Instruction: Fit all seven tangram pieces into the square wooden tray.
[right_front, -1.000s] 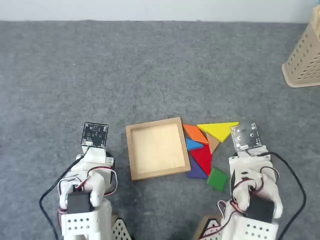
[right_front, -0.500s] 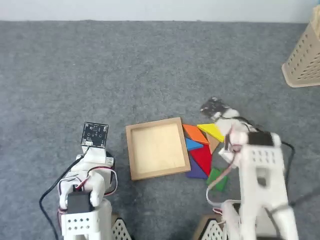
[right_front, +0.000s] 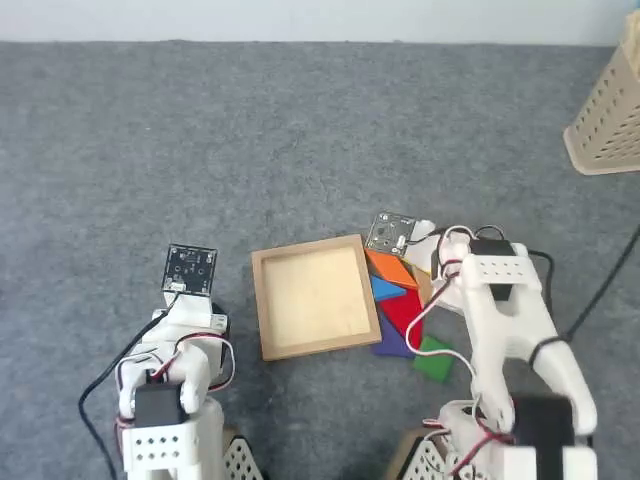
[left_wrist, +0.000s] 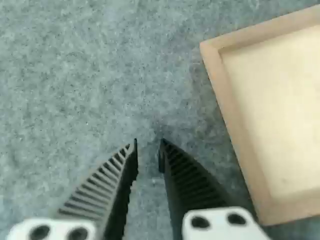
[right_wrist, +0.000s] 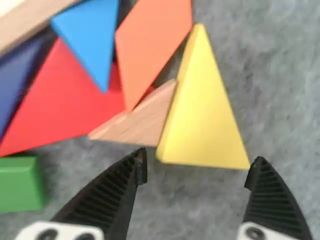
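High view: I'm seeing the tray (right_front: 315, 297) lying between the arms, with the pieces (right_front: 403, 300) crowding outside its right edge and the right arm (right_front: 497, 285) hanging over them.

Left wrist view: the left gripper (left_wrist: 147, 150) is sitting over carpet (left_wrist: 75, 75) beside the tray, fingers almost together, gripping nothing.

Right wrist view: the right gripper (right_wrist: 200, 156) is gaping wide, straddling the yellow triangle (right_wrist: 200, 120) and holding nothing.

A grey, felt-covered counter (right_front: 300, 130) is stretching back to a pale wall (right_front: 300, 18) along its far edge, while a beige perforated basket (right_front: 608, 118) is standing at the far right corner under even light.
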